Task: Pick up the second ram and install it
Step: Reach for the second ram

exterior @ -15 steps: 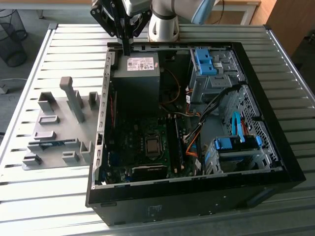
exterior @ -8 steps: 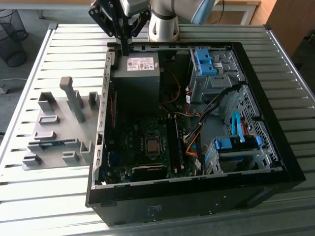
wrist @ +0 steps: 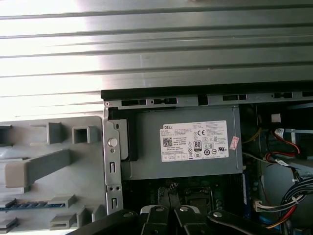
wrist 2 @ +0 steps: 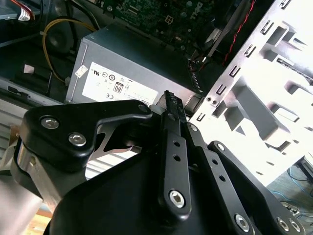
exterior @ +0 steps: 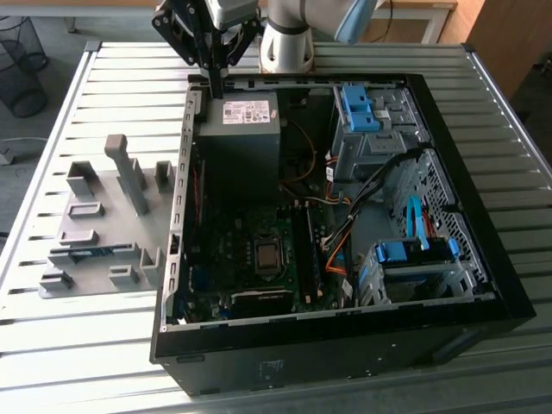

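currently the tool (exterior: 215, 84) is held over the computer case (exterior: 259, 366) rim beside the power supply (exterior: 246, 116), fingers drawn together on nothing. the second ram (exterior: 90, 252) is seated in the grey holder (exterior: 86, 185) on the desk (exterior: 86, 345), well apart toward the exterior view's left, its long axis running left-right there.

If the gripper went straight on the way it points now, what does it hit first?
Probably the power supply, at its edge beside the case wall. The gripper points down over that corner. Depth is unclear, so it could catch the wall's rim instead.
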